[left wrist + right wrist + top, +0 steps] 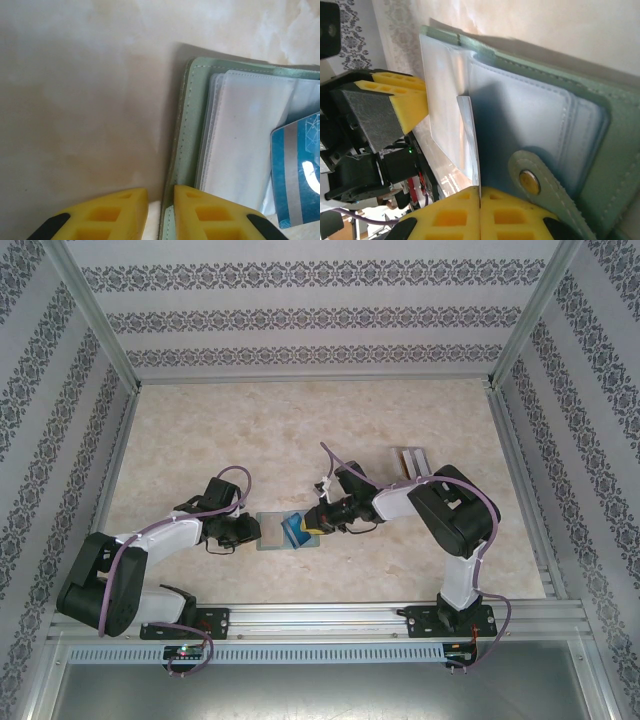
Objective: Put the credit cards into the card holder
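Near the table's (250, 430) front edge, the card holder (187, 140) lies open, my left pincer (160, 192) narrow-jawed at its edge (grip: I cannot tell), my right pincer (480, 197) pinching a blue credit card (295, 175) over it, seemingly unpocketed; other cards (410, 462) stand well behind.

The sage-green flat bifold card holder (268, 533) lies open on the beige marbled table (250, 430), toward its 6 o'clock edge. The left gripper (252, 531) straddles the card holder's 9 o'clock edge, one finger on it and one on the table. At 3 o'clock, the right gripper (312, 523) pinches the blue rectangular plastic credit card (295, 530) over the inner pockets. The clear plastic slotted rack (410, 462) stands well apart at 2 o'clock.
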Action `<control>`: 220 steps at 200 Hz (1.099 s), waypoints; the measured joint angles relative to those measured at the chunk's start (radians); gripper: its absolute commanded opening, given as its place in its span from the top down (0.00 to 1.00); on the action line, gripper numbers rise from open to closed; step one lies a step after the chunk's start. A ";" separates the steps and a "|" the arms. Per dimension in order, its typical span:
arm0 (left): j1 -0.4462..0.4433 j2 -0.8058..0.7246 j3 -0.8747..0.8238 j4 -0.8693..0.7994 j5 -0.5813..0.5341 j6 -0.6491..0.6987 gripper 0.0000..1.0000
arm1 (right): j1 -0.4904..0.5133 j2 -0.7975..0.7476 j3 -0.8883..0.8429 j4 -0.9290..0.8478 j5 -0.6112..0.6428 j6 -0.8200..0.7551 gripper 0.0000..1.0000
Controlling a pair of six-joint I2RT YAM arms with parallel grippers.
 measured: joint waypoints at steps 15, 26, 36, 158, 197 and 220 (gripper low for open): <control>0.000 0.002 0.003 -0.003 0.000 -0.001 0.76 | 0.000 0.004 0.000 0.017 0.005 0.011 0.91; -0.005 0.003 0.005 -0.006 -0.005 -0.003 0.76 | 0.000 0.012 0.000 0.028 0.008 0.019 0.91; -0.006 0.003 0.005 -0.006 -0.008 -0.006 0.76 | 0.000 0.019 0.000 0.041 0.008 0.034 0.90; -0.019 0.001 0.011 -0.016 -0.031 -0.024 0.78 | 0.002 0.026 -0.025 0.135 0.039 0.110 0.89; -0.026 -0.021 0.009 -0.016 -0.045 -0.035 0.78 | 0.002 0.028 -0.037 0.166 0.035 0.109 0.90; -0.033 -0.034 -0.001 -0.010 -0.053 -0.042 0.78 | 0.003 0.043 -0.035 0.195 0.021 0.121 0.90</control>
